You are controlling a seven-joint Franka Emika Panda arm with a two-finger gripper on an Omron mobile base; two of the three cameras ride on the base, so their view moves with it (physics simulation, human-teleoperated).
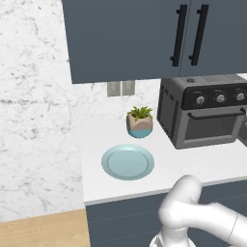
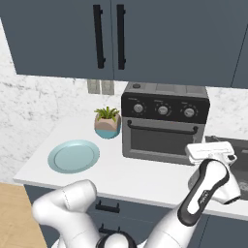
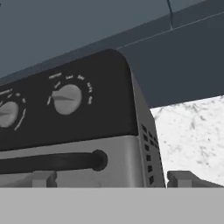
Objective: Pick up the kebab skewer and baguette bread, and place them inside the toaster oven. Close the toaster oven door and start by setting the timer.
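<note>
The toaster oven (image 2: 164, 123) stands at the counter's (image 1: 193, 166) back edge, its door (image 2: 161, 138) shut with nothing of skewer or baguette outside, so apparently only the timer knob (image 3: 66, 99) remains. The gripper (image 3: 111, 178) hangs open, empty, before the oven's right front corner.

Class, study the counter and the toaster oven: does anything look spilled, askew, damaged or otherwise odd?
Nothing stands out. The toaster oven sits square with its door shut, and the blue plate and potted plant stand upright on the counter, with no spills.
</note>
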